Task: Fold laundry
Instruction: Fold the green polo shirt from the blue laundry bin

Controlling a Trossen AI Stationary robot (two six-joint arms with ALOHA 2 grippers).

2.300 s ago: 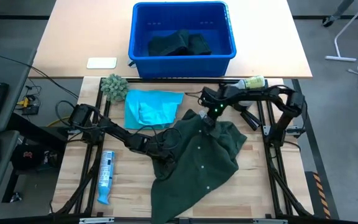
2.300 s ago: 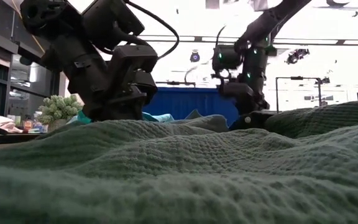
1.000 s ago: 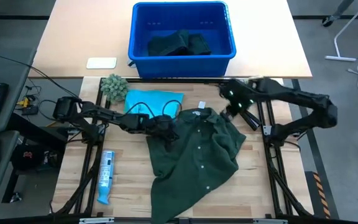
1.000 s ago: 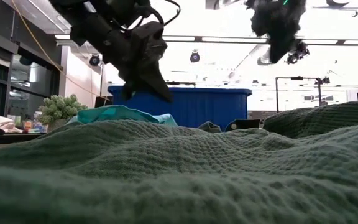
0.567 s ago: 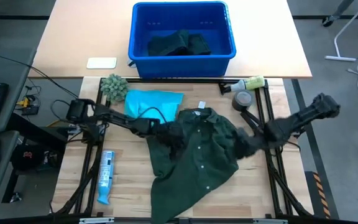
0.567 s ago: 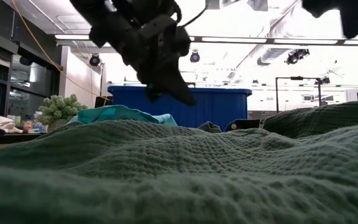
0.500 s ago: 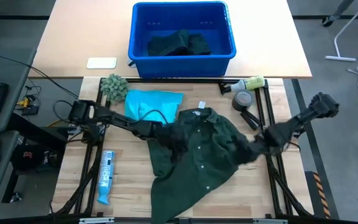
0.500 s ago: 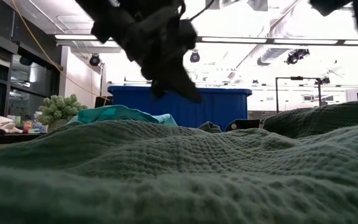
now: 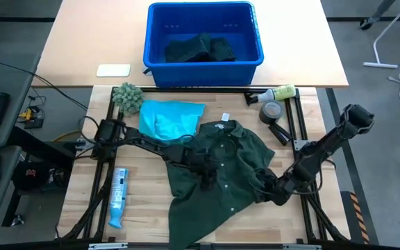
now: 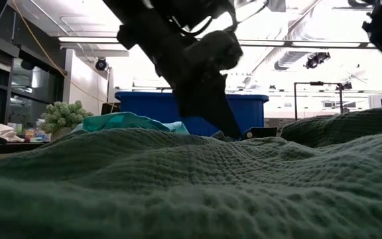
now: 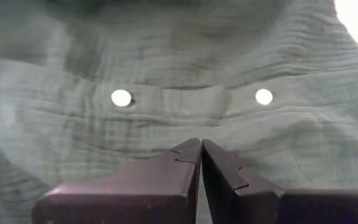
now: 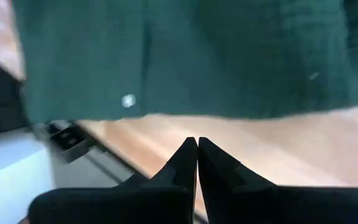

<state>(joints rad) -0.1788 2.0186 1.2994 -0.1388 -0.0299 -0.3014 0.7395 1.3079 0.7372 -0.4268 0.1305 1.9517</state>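
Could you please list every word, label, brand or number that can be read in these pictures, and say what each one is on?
None can be read.
White neck tag on the dark green shirt: too small to show any print.
Blue-and-white tube beside the shirt: printing shows, but too small to read.
Yellow-green bottle: label too small.
White card on the far table: looks blank.

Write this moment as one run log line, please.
task: fold laundry | left gripper: shut, over dark green shirt, holds nothing | right gripper: shut, at shirt's right edge | turquoise shirt: lying beside
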